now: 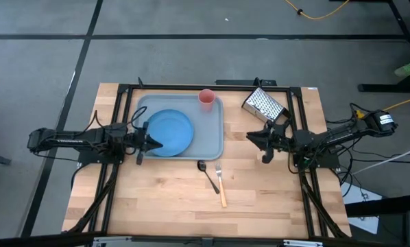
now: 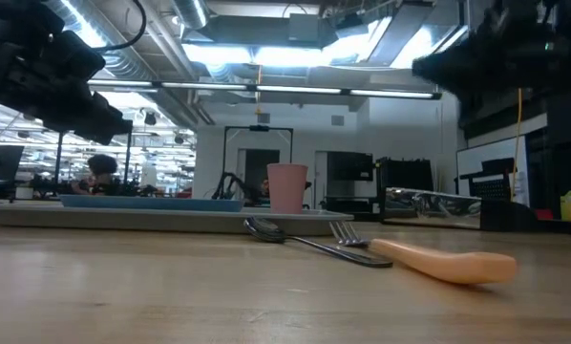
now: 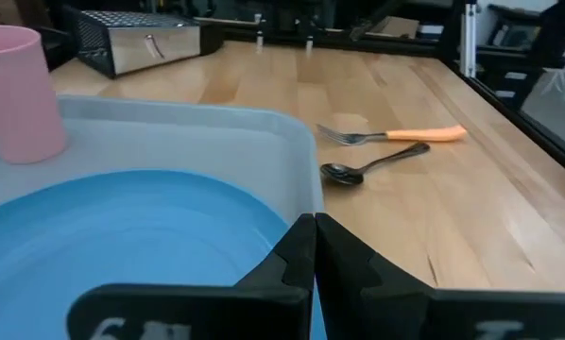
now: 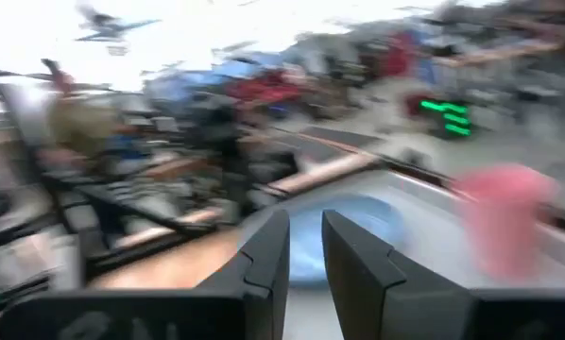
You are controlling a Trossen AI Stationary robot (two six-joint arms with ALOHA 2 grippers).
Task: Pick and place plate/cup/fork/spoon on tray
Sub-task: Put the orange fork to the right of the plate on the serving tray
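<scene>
Wood planks make up the table top (image 1: 157, 199), and it sits on a grey floor with dark lines. On the table lies the tray (image 1: 212, 137), and the plate (image 1: 169, 132) is already on it, with the cup (image 1: 206, 99) standing up in the tray's far corner. So two things look done and two are left. The spoon (image 1: 208, 174) and the fork (image 1: 221, 185) lie on the bare wood just in front of the tray, side by side and very close, closest where the spoon's handle ends. A metal grater (image 1: 264, 104) sits off to the side of the tray, and it is not part of the job. The left gripper (image 1: 157, 144) hangs over the near edge of the plate with its fingers pressed together and nothing in them. The right gripper (image 1: 250, 136) is up in the air beside the tray, fingers a little apart, also holding nothing. I think the next step is to get the spoon or the fork. That will need one gripper to open, go down low to the wood, and pinch a thin handle. It should take care not to bump the other piece, since they lie so close.
</scene>
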